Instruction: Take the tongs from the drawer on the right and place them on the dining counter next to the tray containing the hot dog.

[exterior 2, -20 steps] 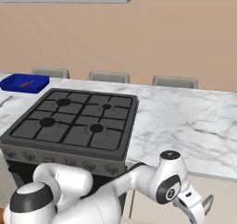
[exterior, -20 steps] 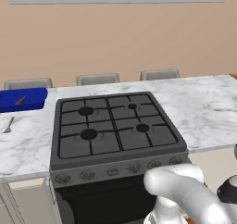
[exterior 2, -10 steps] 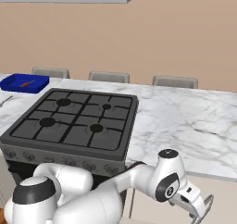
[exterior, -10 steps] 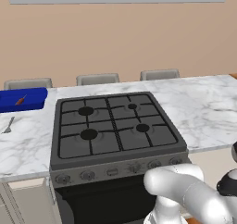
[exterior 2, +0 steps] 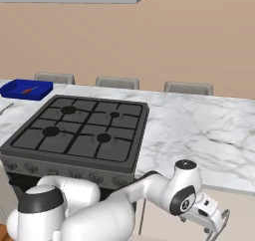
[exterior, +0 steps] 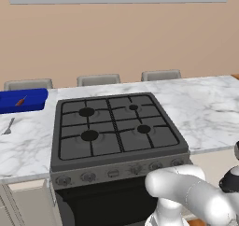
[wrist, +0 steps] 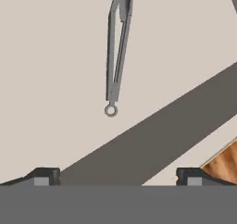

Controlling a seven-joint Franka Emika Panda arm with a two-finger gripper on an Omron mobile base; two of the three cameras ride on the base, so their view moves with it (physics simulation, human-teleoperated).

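- Tongs (wrist: 116, 47): we find them in the hand view, lying flat on the pale floor of the open drawer (wrist: 51, 70), running from twelve o'clock down toward the centre, hanging ring at the six o'clock end, the two arms slightly spread near the top
- Gripper (wrist: 118, 176): we log its two dark tips well apart at seven and five o'clock of the hand view, nothing between them, clear of the tongs; in the right base view it (exterior 2: 215, 230) hangs low at five o'clock, below the counter edge
- Tray (exterior: 22, 100): blue, at nine o'clock of the left base view, on the dining counter (exterior: 205, 108), with the hot dog (exterior: 20, 101) lying inside it
- Fork (exterior: 8, 126): small, silver, on the marble just below the tray; not our item
- Stove (exterior: 116, 129): black four-burner hob, centre of both base views, between the tray and the arm
- Step in hand, as we judge it: approach to the tongs, grasp not yet made
- Next move, as we judge it: bring the hand forward so the tongs lie between the tips, keep the wrist as it is so the jaws cross the slim arms, descend to the drawer floor, close; the thin flat metal may slip or pivot if taken near the ring end, so we would aim mid-length
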